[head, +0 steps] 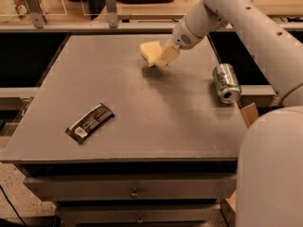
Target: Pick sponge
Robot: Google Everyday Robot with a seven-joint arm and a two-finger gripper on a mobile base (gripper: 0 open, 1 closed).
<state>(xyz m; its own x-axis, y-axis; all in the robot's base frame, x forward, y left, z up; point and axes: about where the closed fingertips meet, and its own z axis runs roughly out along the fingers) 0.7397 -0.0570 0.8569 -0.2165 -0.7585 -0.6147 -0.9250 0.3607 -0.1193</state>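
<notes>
The sponge (148, 51) is a small pale-yellow foam block over the far middle of the grey table (142, 122). My gripper (159, 59) comes in from the right on the white arm, and its pale-yellow fingers (167, 55) are closed on the sponge's right side. The sponge hangs slightly above the tabletop, with a shadow on the surface just below it. Part of the sponge is hidden behind the near finger.
A green can (225, 82) lies on its side near the table's right edge. A black snack-bar wrapper (90, 122) lies at the front left. The robot's white body (270, 169) fills the lower right. A counter with clear stands runs behind the table.
</notes>
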